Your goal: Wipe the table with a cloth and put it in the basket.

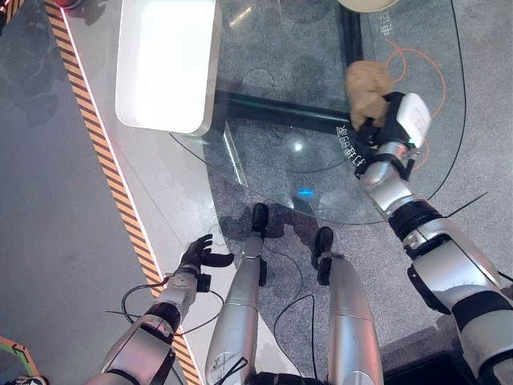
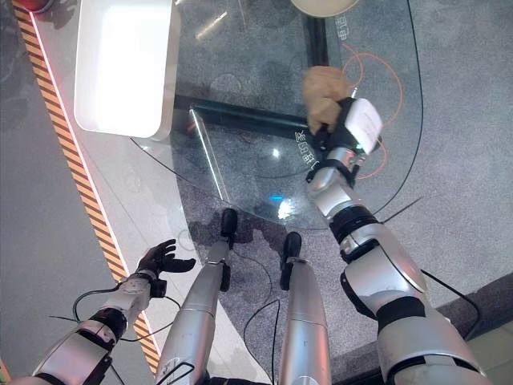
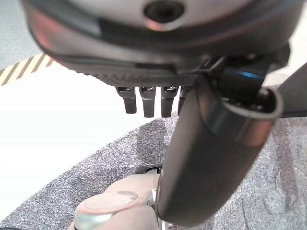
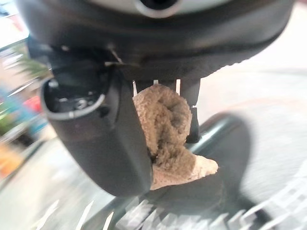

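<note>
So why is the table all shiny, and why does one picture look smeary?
In the left eye view the glass table mirrors ceiling lights as bright spots. In the right wrist view the background behind the right hand is streaked with blur, while the cloth it grips stays fairly sharp. In the left wrist view a white patch is washed out past the left hand.

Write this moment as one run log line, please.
step: wiping | right hand: fingers shut on tan cloth, over glass table | left hand: open, idle, low beside table | basket: white tub, on table

Bright overhead light glares off the glass table [image 1: 272,120] left of the right hand [image 1: 397,120], whose wrist-view background smears into blur.
</note>
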Tool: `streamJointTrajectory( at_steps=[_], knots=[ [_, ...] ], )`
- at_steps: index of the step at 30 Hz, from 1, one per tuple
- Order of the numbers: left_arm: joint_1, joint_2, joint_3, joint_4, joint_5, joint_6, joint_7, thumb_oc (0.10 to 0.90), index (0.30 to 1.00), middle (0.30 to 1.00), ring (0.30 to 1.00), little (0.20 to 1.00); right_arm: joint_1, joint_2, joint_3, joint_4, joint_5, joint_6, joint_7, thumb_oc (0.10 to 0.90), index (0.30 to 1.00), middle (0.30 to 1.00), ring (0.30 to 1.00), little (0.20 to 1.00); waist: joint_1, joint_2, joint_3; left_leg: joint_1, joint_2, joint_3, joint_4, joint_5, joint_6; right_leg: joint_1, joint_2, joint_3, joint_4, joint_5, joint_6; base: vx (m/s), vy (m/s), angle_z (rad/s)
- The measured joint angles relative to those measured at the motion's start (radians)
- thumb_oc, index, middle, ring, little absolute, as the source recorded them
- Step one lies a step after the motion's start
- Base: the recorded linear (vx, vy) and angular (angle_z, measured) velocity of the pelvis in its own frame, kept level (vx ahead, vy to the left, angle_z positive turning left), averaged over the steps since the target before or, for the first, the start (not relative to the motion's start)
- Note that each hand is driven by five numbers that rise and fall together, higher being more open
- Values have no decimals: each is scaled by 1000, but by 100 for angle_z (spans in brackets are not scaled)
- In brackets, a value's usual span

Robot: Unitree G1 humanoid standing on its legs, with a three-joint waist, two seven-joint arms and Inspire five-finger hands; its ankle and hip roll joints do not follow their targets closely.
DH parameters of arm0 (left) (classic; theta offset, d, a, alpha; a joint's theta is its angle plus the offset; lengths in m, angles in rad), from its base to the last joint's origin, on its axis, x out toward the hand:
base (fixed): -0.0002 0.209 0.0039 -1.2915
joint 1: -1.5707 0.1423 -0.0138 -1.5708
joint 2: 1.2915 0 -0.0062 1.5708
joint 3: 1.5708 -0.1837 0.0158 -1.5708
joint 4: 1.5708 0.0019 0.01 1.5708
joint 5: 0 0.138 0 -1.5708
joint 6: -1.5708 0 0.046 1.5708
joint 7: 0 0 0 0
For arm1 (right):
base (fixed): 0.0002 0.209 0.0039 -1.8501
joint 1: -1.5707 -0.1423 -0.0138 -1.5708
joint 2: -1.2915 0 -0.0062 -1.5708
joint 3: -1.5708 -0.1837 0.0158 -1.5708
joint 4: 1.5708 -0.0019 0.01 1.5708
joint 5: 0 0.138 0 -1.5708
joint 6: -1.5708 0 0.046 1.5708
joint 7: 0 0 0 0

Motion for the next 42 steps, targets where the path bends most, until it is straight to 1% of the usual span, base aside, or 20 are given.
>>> streamJointTrajectory(
  at_steps=[5,9,11,12,17,21,24,26,28,31,34,37,38,42],
  knots=[
    [1,-1,-1,-11,0,1,0,800,900,900,900,900,0,60,47,-30,-50,4,47,100,300,300,300,200,30,4,1,0,-4,-9,-6,3,-3,-3,-11,-16,17,-11,-9,11,26,9],
    [10,-1,-1,-13,0,2,0,800,900,900,900,900,0,82,56,-32,-71,5,79,100,300,300,300,200,35,6,1,0,-10,-9,-9,-1,-4,-5,-16,-15,20,-12,-8,3,8,1],
    [13,-1,-2,-22,0,3,1,800,900,900,900,900,0,83,66,-37,-88,7,93,100,300,300,300,200,35,7,1,-1,-12,-9,-10,-1,-3,-5,-19,-15,20,-12,-7,0,0,0],
    [14,-1,-2,-30,0,3,1,800,900,900,900,900,1,71,77,-51,-89,8,112,100,300,300,300,200,34,7,1,-1,-13,-9,-11,-1,-3,-5,-19,-15,19,-12,-7,0,0,0],
    [13,-1,-2,-41,0,4,1,800,900,900,900,900,1,70,100,-74,-135,7,177,100,300,300,300,200,24,7,1,0,-13,-9,-11,6,-2,-5,-20,-16,20,-12,-6,0,0,0],
    [13,-2,-2,-43,1,8,1,800,900,900,900,900,13,68,144,-119,-207,4,243,100,300,300,300,200,23,7,1,1,-13,-10,-10,12,-7,-5,-19,-16,24,-14,-6,0,0,0],
    [13,-2,-2,-45,1,16,1,800,900,900,900,900,21,70,169,-146,-217,1,274,100,300,300,300,200,23,7,1,2,-14,-11,-10,12,-8,-7,-21,-16,33,-16,-8,1,4,4],
    [15,-2,-2,-55,1,31,1,800,900,900,900,900,30,72,184,-164,-233,-14,306,100,300,300,300,200,26,8,0,3,-14,-11,-16,6,-9,-11,-22,-17,38,-18,-11,0,0,0],
    [15,-2,-2,-61,1,35,1,800,900,900,900,900,37,72,194,-185,-250,-22,329,100,300,300,300,200,25,8,0,5,-14,-11,-27,0,-2,-13,-23,-16,34,-20,-18,0,0,0],
    [14,-2,-2,-65,2,38,1,800,900,900,900,900,51,71,221,-205,-272,-46,389,100,300,300,300,200,24,9,0,5,-15,-11,-25,-4,-2,-12,-25,-17,32,-19,-20,0,0,0],
    [14,-2,-2,-71,2,39,1,800,900,900,900,900,57,70,248,-217,-285,-57,420,100,300,300,300,200,25,9,0,5,-17,-10,-24,-3,-2,-11,-26,-18,32,-15,-14,0,0,0],
    [13,-2,-2,-75,2,39,1,800,900,900,900,900,63,71,251,-226,-286,-67,437,100,300,300,300,200,26,9,0,6,-18,-10,-23,9,2,-10,-27,-17,35,-17,-11,0,0,0],
    [13,-2,-2,-75,2,38,1,800,900,900,900,900,64,70,251,-226,-286,-70,440,100,300,300,300,200,26,9,0,6,-18,-10,-24,19,-6,-9,-27,-17,37,-19,-10,-3,-10,3],
    [13,-2,-1,-75,2,39,1,800,900,900,900,900,64,68,250,-226,-299,-75,449,100,300,300,300,200,26,9,0,11,-19,-11,-26,24,-7,-9,-28,-17,45,-22,-11,-3,-5,2]
  ],
)
